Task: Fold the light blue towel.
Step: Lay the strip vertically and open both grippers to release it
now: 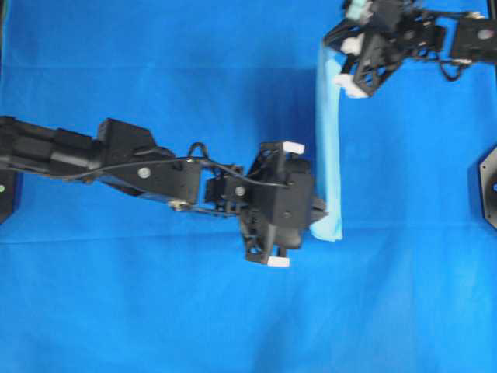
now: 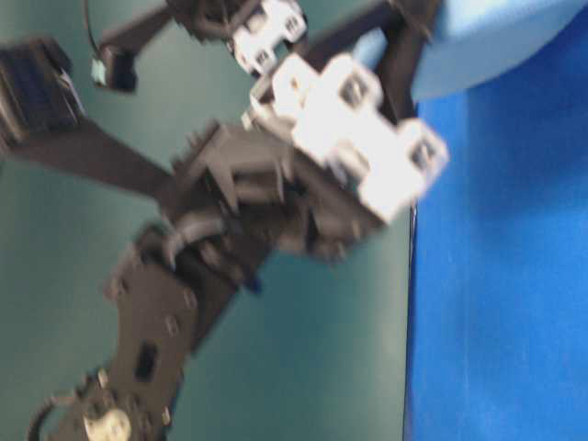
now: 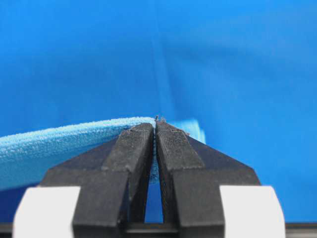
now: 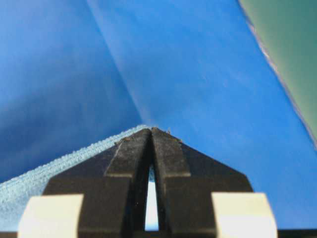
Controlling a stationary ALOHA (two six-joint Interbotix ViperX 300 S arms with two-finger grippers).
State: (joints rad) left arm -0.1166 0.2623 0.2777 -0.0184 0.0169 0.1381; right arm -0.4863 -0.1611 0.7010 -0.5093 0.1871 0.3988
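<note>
Closest in the table-level view, a blurred black arm (image 2: 239,220) with white fittings fills the frame. Seen from overhead, the light blue towel (image 1: 329,148) hangs as a narrow strip above the royal-blue table covering (image 1: 155,311), stretched between both claws. The left gripper (image 1: 321,211) has its jaws pressed together on the towel's lower end, left of the strip. At the towel's far upper end, the right gripper (image 1: 335,68) is likewise clamped tight on the towel's edge.

Royal-blue table covering (image 1: 155,311), teal wall (image 2: 312,367) behind, even light
</note>
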